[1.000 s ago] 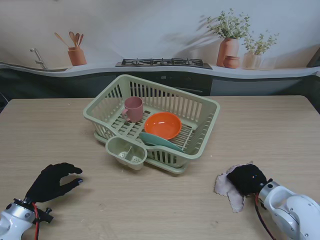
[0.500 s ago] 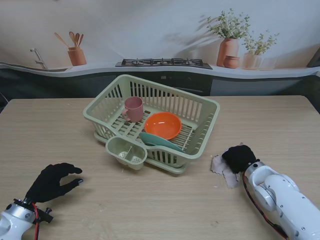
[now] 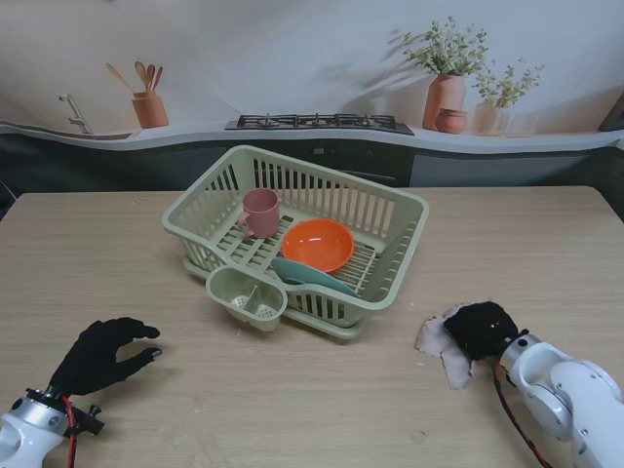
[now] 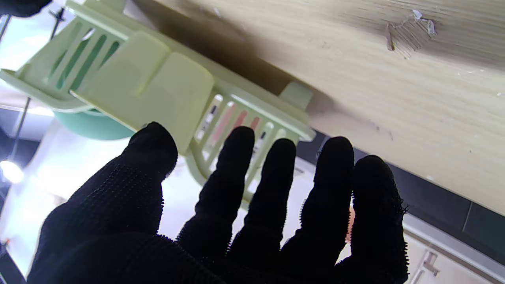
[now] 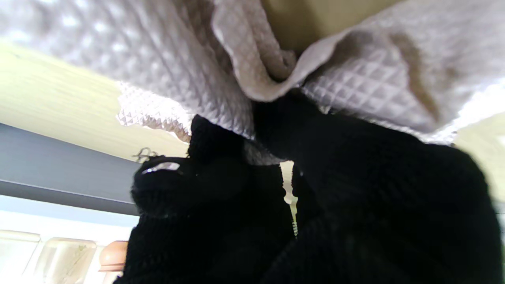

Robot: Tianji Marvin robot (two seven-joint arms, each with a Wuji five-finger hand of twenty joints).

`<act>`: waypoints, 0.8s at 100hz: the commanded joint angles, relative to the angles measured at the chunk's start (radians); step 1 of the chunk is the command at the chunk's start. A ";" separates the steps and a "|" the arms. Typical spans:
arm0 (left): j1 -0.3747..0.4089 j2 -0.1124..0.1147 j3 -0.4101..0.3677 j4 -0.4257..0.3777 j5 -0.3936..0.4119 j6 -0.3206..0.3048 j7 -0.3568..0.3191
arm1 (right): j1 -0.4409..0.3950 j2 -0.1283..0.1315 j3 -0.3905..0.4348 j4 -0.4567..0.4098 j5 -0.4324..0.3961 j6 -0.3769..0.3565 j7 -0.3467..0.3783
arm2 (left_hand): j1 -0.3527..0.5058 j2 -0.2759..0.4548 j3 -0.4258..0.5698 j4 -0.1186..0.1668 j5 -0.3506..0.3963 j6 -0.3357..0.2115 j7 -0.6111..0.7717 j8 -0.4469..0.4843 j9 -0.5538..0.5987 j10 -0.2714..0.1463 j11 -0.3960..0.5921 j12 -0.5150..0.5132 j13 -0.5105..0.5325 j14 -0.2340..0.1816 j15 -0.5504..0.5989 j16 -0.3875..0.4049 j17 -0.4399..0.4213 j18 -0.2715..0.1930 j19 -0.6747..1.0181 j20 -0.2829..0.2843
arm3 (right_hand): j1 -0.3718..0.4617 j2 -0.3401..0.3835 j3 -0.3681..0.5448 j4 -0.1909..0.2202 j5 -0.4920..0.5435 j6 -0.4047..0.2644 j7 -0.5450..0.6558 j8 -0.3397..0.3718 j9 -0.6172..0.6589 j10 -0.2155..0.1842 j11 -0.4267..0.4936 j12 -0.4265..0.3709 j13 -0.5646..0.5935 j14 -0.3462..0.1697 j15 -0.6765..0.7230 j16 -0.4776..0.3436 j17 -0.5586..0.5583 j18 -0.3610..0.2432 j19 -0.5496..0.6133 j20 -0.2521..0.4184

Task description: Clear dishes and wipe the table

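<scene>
- The left hand hovered over the table, at the left, fingers spread and holding nothing.
- The right hand was at the right, fingers curled onto the cloth, pinning it to the wood.
- The cloth bunched under the fingertips, just beside the rack's near right corner.
- Farther off, the green dish rack held a pink cup, an orange bowl and a teal plate.
- A small cutlery holder hung on the rack's near side.
</scene>
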 commanded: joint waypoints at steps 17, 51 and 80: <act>0.006 -0.006 -0.005 0.000 0.008 -0.013 0.002 | -0.134 0.005 0.087 -0.054 -0.011 -0.067 0.031 | 0.020 0.034 -0.020 0.033 0.044 0.003 -0.019 0.013 -0.024 0.010 -0.007 -0.013 -0.019 0.020 -0.009 0.004 -0.011 -0.013 -0.001 -0.007 | -0.027 0.032 -0.023 -0.012 0.019 0.050 -0.057 -0.036 0.021 0.053 0.033 0.009 0.025 -0.002 0.060 -0.003 -0.011 -0.030 0.006 -0.001; 0.011 -0.006 -0.005 0.000 0.012 -0.013 0.004 | -0.110 0.004 0.046 -0.026 0.006 -0.040 0.032 | 0.023 0.036 -0.028 0.033 0.045 0.001 -0.021 0.016 -0.023 0.010 -0.006 -0.013 -0.018 0.020 -0.009 0.004 -0.011 -0.013 -0.001 -0.007 | -0.029 0.034 -0.026 -0.013 0.018 0.045 -0.056 -0.035 0.021 0.049 0.033 0.007 0.025 -0.006 0.059 -0.004 -0.011 -0.029 0.006 -0.001; 0.010 -0.006 -0.002 -0.001 0.006 -0.005 0.002 | 0.084 0.005 -0.112 0.100 0.053 0.092 0.046 | 0.024 0.039 -0.033 0.034 0.044 0.001 -0.022 0.019 -0.024 0.009 -0.007 -0.013 -0.019 0.020 -0.009 0.004 -0.013 -0.015 -0.001 -0.008 | -0.029 0.032 -0.026 -0.012 0.018 0.040 -0.057 -0.035 0.020 0.045 0.032 0.007 0.025 -0.006 0.059 -0.004 -0.013 -0.028 0.004 -0.001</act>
